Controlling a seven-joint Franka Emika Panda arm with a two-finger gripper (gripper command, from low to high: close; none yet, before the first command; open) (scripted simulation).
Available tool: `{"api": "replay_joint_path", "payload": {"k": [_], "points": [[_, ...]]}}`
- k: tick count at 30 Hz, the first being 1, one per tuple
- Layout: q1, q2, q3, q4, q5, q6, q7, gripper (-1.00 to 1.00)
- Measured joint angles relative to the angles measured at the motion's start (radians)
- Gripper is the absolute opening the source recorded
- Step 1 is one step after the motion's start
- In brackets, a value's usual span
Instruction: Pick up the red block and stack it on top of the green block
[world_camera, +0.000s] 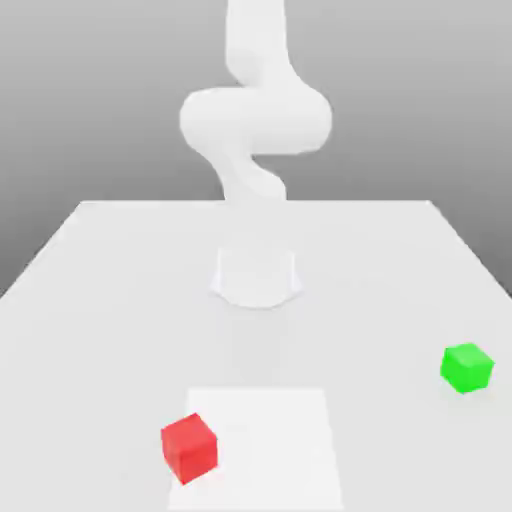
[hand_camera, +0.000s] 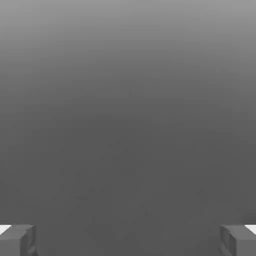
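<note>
Holding nothing, our gripper (hand_camera: 128, 241) stands wide open, its two fingers well apart in the hand view. We see the red block (world_camera: 190, 448) near the table's (world_camera: 120, 340) front edge, overlapping the left side of the white patch (world_camera: 265, 450) in the exterior view. Our green block (world_camera: 467, 368) sits apart from it, near the table's right edge in that view.
</note>
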Motion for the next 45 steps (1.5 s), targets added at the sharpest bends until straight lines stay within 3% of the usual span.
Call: {"api": "replay_joint_path", "payload": {"k": [12, 17, 22, 28, 29, 36, 41, 45], "points": [[-0.184, 0.444, 0.088, -0.137, -0.082, 0.197, 0.416, 0.0], [-0.221, 0.624, 0.081, -0.193, -0.093, 0.279, 0.57, 0.0], [-0.246, 0.799, 0.075, -0.251, -0.043, 0.364, 0.681, 0.0], [-0.226, 1.013, 0.044, -0.239, -0.064, 0.53, 0.735, 0.0], [-0.22, 1.035, 0.038, -0.235, -0.07, 0.549, 0.739, -1.0], [-0.221, 1.034, 0.038, -0.236, -0.071, 0.549, 0.741, -1.0], [-0.239, 0.876, 0.066, -0.26, -0.027, 0.416, 0.708, -1.0], [-0.162, 0.813, 0.176, -0.278, -0.015, 0.373, 0.59, -1.0]]}}
